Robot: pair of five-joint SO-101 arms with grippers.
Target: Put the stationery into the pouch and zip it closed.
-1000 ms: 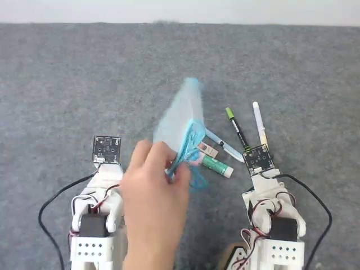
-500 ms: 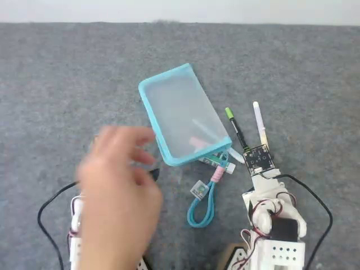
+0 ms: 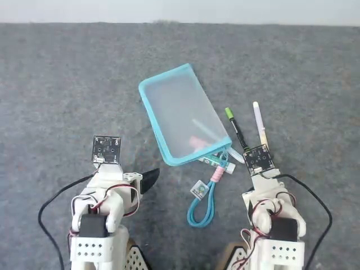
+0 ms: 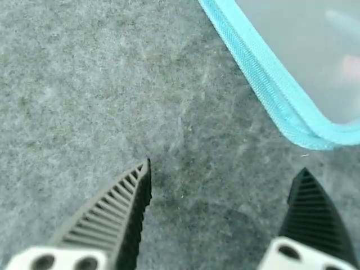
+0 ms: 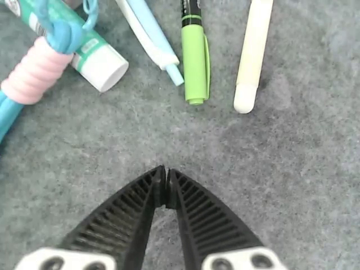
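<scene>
- One mesh pouch (image 3: 183, 115) lies flat out front, betw. the arms. Which side's the zip?
- Can't tell. Left gripper (image 4: 225, 165), jaws wide apart, sits by its corner. Pin that edge first.
- Right gripper (image 5: 166, 171)?
- Pinched together, holding nothing. Open it, then grab green marker (image 5: 195, 56) mid-body.

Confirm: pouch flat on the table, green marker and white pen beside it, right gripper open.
Wrong on the gripper: the right wrist view shows the right gripper shut, empty. The pouch lies flat, green marker and white pen beside it.
</scene>
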